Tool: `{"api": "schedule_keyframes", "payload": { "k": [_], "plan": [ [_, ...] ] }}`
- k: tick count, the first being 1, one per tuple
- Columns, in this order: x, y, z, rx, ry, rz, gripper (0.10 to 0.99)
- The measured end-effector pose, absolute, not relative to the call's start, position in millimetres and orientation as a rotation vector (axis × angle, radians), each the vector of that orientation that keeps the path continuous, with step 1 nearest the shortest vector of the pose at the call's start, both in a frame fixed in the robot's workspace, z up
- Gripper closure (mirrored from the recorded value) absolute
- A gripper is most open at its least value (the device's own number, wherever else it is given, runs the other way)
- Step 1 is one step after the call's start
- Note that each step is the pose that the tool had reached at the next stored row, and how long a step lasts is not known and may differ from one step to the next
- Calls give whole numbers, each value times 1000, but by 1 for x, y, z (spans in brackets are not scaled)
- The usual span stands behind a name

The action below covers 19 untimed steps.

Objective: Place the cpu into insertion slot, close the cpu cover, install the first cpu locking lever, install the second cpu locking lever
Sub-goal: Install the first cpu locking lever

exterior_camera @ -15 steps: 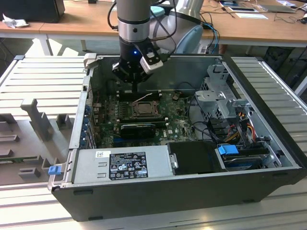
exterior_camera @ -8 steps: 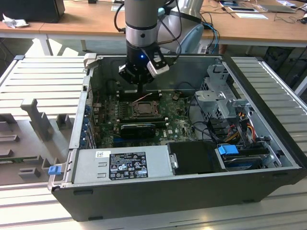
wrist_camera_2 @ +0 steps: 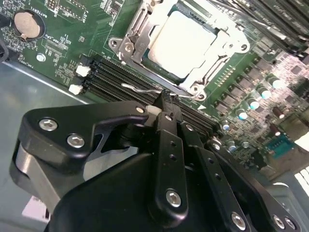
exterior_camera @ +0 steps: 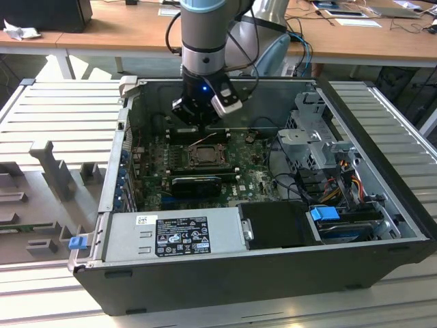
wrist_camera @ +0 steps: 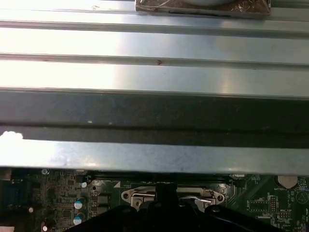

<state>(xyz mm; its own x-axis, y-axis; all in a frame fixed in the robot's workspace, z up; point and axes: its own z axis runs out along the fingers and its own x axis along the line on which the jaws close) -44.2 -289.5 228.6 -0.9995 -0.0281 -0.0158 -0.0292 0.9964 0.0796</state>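
The cpu (wrist_camera_2: 186,41) sits in the slot (wrist_camera_2: 145,55) on the green board (wrist_camera_2: 72,43), with the cover (wrist_camera_2: 217,55) folded down around its pale face, so placing the chip and closing the cover both look done. A thin wire lever (wrist_camera_2: 145,88) lies along the near edge of the slot, just in front of the hand (wrist_camera_2: 161,110), and seems not yet latched; whether the other lever is down I cannot tell. My judgement is that the work stands at the lever steps.

The hand's fingers are together at their tips, and they appear to be touching or pinching the lever, though the contact itself is hard to make out.

In the exterior view the arm reaches down into the open computer case (exterior_camera: 382,239), which lies on a ribbed worktop (exterior_camera: 61,109). The hand (exterior_camera: 194,113) hangs over the far part of the board, just beyond the slot (exterior_camera: 203,154). That view gives the whole layout but none of the lever detail. The second wrist view gives the chip, cover and lever closely. The first wrist view looks mostly across the case wall (wrist_camera: 154,121) and catches a strip of the slot rim (wrist_camera: 135,196) beside the hand.
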Motion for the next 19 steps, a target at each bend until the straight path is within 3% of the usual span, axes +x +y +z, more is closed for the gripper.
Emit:
{"api": "schedule_keyframes", "payload": {
  "k": [19],
  "plan": [
    [-26,-282,223,-53,3124,126,980]
  ]
}}
